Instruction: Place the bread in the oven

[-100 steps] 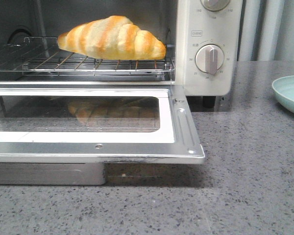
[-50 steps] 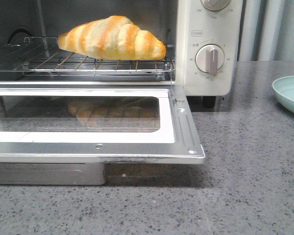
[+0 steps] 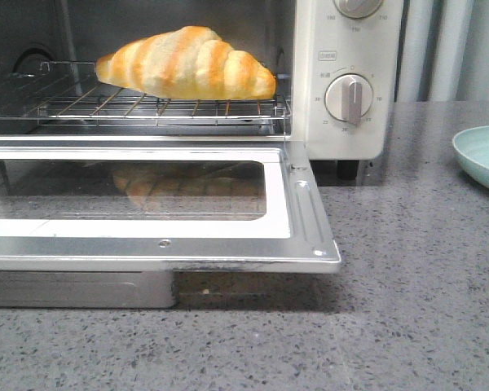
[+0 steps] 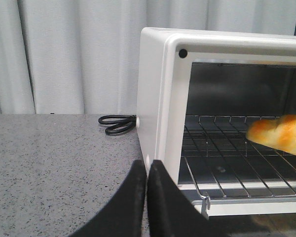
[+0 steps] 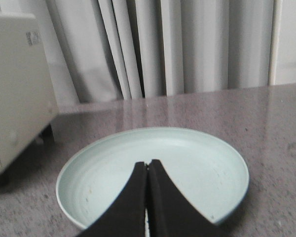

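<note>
Bread (image 3: 185,63) on rack, oven (image 3: 342,81) left side cropped

left gripper (image 4: 147,170): closed, empty | right gripper (image 5: 147,170): closed, empty

Light is soft and even; the door (image 3: 147,195) glass reflects the bread (image 3: 186,63), with dark shadow underneath. Right wrist view is slightly blurred.

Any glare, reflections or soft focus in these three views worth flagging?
Front view: the bread is brightly lit and mirrored faintly in the open door glass; a dark shadow sits under the door. Left wrist view: the bread's tip is blurred at the frame edge. Right wrist view: the plate is slightly soft, with curtain reflections on the glossy counter.
</note>
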`<state>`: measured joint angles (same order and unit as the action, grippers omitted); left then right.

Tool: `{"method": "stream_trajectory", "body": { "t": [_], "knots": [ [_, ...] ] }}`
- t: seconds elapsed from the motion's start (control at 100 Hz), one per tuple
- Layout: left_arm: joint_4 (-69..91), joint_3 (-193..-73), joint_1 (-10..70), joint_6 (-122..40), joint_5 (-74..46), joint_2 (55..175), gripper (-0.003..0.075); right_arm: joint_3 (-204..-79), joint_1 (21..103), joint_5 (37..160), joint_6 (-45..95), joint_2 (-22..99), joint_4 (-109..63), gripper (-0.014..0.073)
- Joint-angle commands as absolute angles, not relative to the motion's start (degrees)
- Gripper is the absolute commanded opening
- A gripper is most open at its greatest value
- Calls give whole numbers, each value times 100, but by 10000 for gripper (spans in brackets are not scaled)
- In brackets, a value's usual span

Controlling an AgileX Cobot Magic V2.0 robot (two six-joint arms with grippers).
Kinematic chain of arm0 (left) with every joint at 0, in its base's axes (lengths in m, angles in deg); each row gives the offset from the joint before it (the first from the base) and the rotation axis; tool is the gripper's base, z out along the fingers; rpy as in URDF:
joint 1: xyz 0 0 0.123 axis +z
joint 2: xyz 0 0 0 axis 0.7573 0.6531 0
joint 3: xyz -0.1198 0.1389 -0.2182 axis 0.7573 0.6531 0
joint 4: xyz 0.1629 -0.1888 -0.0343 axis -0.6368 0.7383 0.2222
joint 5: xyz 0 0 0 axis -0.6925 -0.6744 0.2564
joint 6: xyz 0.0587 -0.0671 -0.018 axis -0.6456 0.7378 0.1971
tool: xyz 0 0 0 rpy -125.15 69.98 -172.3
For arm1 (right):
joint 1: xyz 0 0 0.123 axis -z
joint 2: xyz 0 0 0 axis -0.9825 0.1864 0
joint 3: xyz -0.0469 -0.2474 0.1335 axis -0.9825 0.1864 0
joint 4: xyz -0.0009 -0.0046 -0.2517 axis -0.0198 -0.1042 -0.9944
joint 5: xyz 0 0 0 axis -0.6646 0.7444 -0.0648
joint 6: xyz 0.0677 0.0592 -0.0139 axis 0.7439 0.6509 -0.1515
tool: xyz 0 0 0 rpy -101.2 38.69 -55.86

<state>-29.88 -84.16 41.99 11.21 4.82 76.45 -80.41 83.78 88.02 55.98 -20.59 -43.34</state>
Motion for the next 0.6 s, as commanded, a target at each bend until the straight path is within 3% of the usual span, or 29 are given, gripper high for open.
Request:
{"method": "stream_trajectory", "body": {
  "t": [0.0, 0.59],
  "knots": [
    [-2946, -8567, 4215, 1170, 919, 7691, -21, -8100, 8405, 8697, 5535, -2183, -4550, -76],
    [-2946, -8567, 4215, 1170, 919, 7691, -21, -7963, 8405, 10350, 5535, -2183, -4658, -76]
  ]
}}
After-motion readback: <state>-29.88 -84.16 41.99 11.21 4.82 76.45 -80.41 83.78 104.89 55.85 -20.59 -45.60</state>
